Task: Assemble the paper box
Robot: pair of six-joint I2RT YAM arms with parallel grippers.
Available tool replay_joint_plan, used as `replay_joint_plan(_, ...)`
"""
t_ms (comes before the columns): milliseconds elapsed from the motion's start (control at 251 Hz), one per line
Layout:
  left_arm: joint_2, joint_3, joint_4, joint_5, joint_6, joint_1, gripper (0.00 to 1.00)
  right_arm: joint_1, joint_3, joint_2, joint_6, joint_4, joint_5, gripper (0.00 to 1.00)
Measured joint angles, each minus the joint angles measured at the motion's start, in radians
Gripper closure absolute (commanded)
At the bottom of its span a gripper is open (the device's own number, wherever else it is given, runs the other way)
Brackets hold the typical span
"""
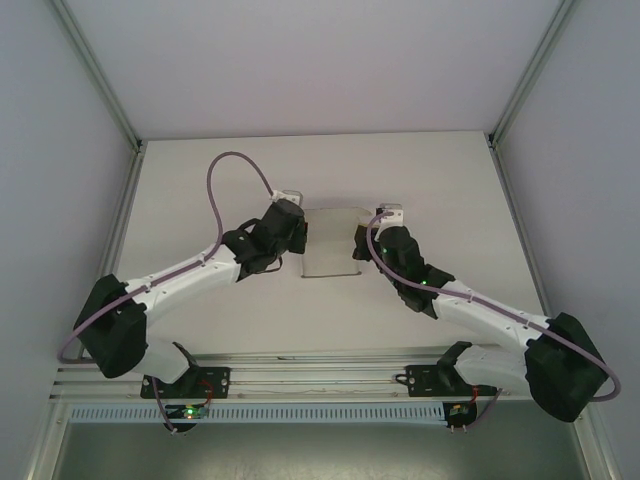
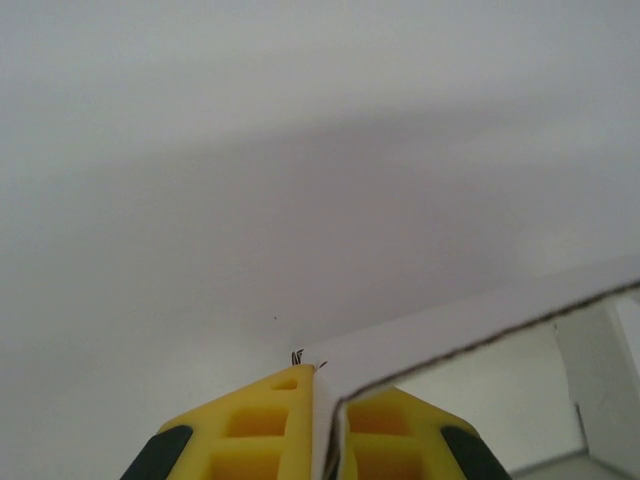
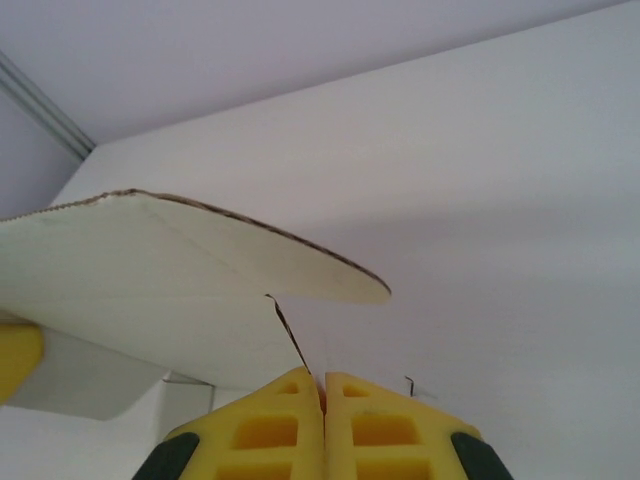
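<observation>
Paper box at mid-counter, between the two arms; white card, partly folded. Cannot tell whether it rests or is lifted. Left hand clenched on its left edge, card running out from between the yellow fingers. Right hand clenched on the right edge, thin card pinched there. Rounded flap curves above it, leftward.

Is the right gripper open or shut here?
Shut. The right gripper pinches a thin edge of the paper box between its yellow fingers, which nearly touch.
</observation>
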Motion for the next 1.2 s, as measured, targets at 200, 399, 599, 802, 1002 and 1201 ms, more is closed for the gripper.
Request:
replay_joint_plan(200,0.032,0.0,0.037,-0.09,-0.176,-0.022,0.99,0.052,-0.007,0.043,0.072,0.07,0.105,1.0)
replay_joint_plan(399,0.039,-0.01,0.092,-0.124,-0.275,-0.027,1.0,0.073,-0.009,0.087,0.116,0.13,0.159,1.0)
replay_joint_plan(599,0.058,-0.011,0.105,-0.134,-0.279,-0.027,1.0,0.074,-0.054,0.124,0.132,0.206,0.169,0.98)
replay_joint_plan(802,0.068,-0.093,0.168,-0.127,-0.278,-0.027,1.0,0.074,-0.074,0.195,0.11,0.264,0.161,0.98)
replay_joint_plan(1002,0.069,-0.129,0.203,-0.108,-0.278,-0.029,1.0,0.075,-0.085,0.257,0.119,0.337,0.161,0.98)
replay_joint_plan(1201,0.07,-0.154,0.243,-0.136,-0.3,-0.038,1.0,0.096,-0.085,0.299,0.156,0.388,0.182,0.98)
